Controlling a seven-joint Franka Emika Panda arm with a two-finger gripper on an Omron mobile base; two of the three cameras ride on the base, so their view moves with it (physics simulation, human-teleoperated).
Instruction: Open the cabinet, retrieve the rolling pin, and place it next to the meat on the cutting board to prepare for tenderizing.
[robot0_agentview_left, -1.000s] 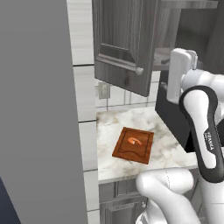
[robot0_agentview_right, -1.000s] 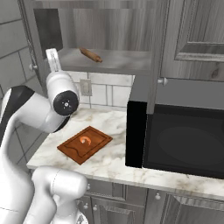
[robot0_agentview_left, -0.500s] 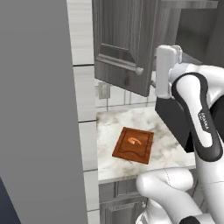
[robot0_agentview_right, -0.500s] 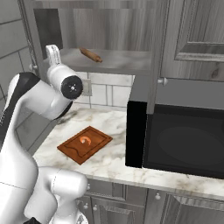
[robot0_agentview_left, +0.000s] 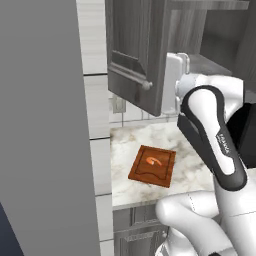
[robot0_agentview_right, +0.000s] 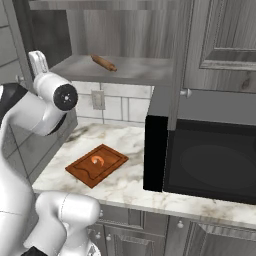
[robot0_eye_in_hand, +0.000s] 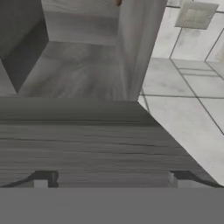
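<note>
In the left base view the cabinet (robot0_agentview_left: 132, 55) door stands only partly open and the arm is raised beside it, so the opening step seems in hand; the cutting board (robot0_agentview_left: 152, 166) with the meat (robot0_agentview_left: 153, 161) lies on the bench (robot0_agentview_left: 187, 150) below, while the shelf is hidden behind the door. In the right base view the rolling pin (robot0_agentview_right: 103, 62) lies untouched far back on the shelf (robot0_agentview_right: 125, 70); the next move calls for pushing the door further open. In the hand view the gripper (robot0_eye_in_hand: 109, 180) jaws stand wide apart and empty, the inner face of the cabinet door just ahead, the pin cut off at the top.
</note>
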